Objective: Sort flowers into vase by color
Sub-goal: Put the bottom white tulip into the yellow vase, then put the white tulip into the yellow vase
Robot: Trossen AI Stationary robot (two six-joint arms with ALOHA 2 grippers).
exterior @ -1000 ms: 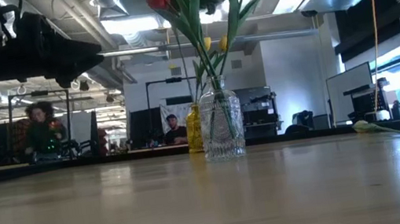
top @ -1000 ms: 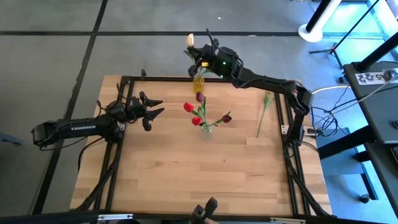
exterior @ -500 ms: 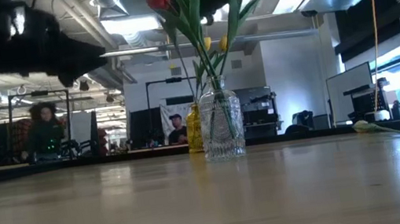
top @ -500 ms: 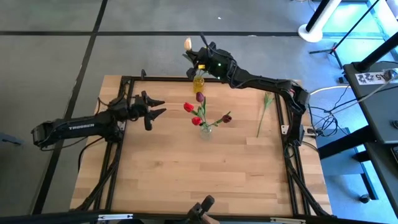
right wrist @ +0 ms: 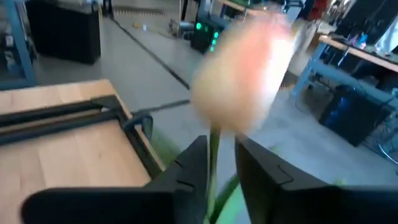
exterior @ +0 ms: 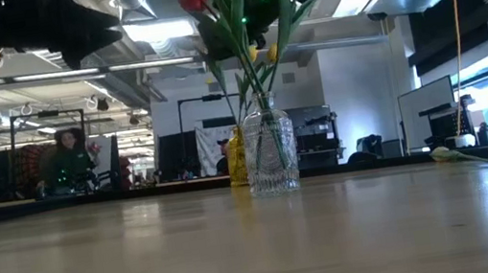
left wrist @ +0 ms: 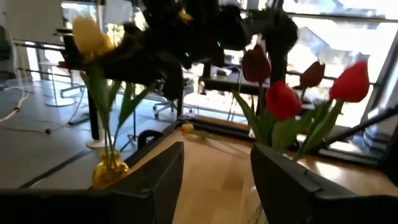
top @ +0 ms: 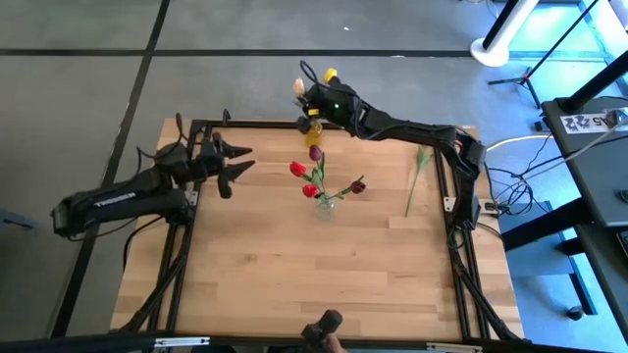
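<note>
My right gripper (top: 312,98) hangs over the table's far edge, above the small yellow vase (top: 314,127), and is opening around a cream tulip (top: 298,86) whose head (right wrist: 242,87) fills the right wrist view. A yellow tulip head (top: 331,75) shows beside it. The clear vase (top: 324,204) (exterior: 271,157) stands mid-table with several red and maroon tulips (left wrist: 283,99) in it. One more flower (top: 417,181) lies flat near the right edge. My left gripper (top: 234,162) (left wrist: 217,180) is open, up in the air left of the vases, and faces them. My right gripper has the cream tulip's stem (right wrist: 214,155) a short way below the head, loosely between its two fingers (right wrist: 186,168), which lie across the stem. The tulip is being lowered into the yellow vase. Its lower stem is hidden by the gripper.
Black frame rails (top: 196,235) run along the table's left, right and far edges. The wooden top (top: 314,284) between the clear vase and the near edge holds nothing. People sit at desks in the room beyond (exterior: 64,163).
My left gripper has risen and drawn back a little toward the table's far left, still open; in the low view it has climbed almost out of the picture. My right gripper has shifted slightly over the yellow vase, and the cream head now shows closer to it.
</note>
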